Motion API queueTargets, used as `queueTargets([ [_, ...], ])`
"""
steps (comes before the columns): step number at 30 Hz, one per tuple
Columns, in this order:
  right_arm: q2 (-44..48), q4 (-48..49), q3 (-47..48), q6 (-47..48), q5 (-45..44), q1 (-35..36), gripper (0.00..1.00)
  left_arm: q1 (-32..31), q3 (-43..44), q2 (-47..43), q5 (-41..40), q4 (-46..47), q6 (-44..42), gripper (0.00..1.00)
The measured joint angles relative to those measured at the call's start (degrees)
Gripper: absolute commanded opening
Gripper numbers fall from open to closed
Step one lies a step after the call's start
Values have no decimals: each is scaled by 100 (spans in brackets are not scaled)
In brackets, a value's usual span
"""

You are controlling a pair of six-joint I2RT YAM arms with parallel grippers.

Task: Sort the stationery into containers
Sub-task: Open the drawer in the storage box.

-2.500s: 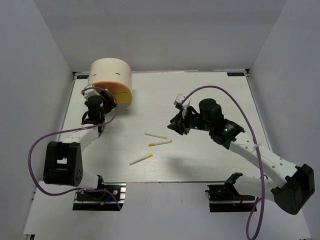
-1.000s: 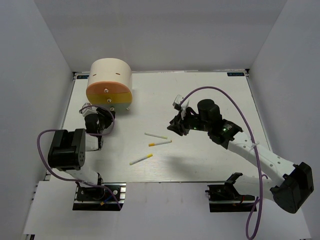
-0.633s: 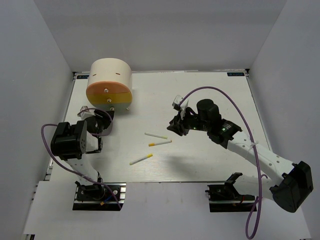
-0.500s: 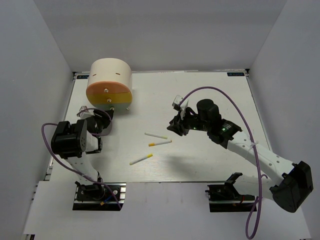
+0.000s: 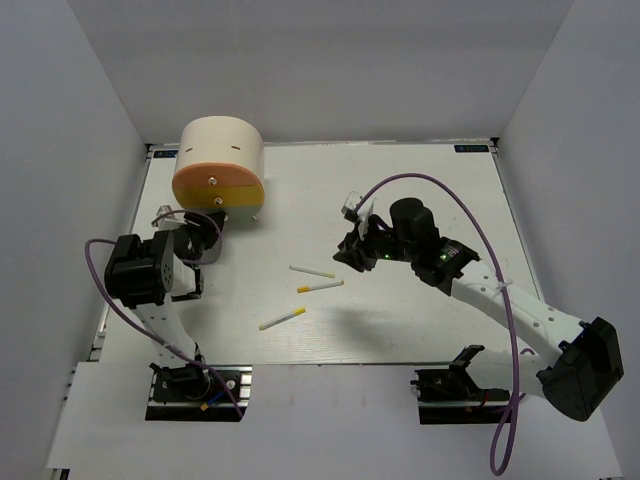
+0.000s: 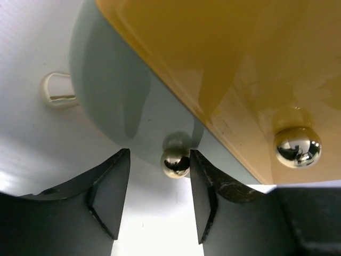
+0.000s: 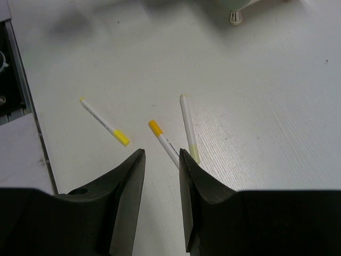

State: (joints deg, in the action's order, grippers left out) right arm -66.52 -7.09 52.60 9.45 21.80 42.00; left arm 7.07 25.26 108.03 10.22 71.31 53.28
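Stationery is waiting on the table (image 5: 420, 190): three thin sticks (image 5: 320, 286) are lying loose at mid-scene, well apart from the organiser (image 5: 222, 150) standing at the far left. Now the right claw (image 7: 161, 152) is hovering high up, off to the right of the middle stick (image 7: 164, 143), jaws partly open and gripping nothing. These sticks are looking light, stiff and slim, likely to roll or skid on that smooth top, so I'm reckoning a pinch across mid-shaft is the safest hold. Over on the left, the left claw (image 6: 157, 160) is sitting up against the organiser's near face, a small shiny knob (image 6: 176, 161) showing between its half-open jaws, nearer one side, and nothing is looking clamped yet. That knob is looking hard and slippery, so a square, centred grip is going to matter, and the organiser may be sliding if the drawer (image 6: 112, 101) is sticking.
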Motion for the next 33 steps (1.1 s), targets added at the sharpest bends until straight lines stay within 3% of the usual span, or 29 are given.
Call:
queueTargets([
  [18, -66, -2, 0, 7, -7, 0, 38, -4, 260, 442, 275, 568, 210, 39],
  [21, -66, -2, 0, 7, -7, 0, 38, -4, 256, 507, 310, 678, 267, 39],
  [29, -66, -2, 0, 4, -9, 0, 38, -4, 247, 673, 376, 804, 402, 51],
  [33, -66, -2, 0, 4, -9, 0, 38, -4, 247, 730, 382, 855, 448, 51],
])
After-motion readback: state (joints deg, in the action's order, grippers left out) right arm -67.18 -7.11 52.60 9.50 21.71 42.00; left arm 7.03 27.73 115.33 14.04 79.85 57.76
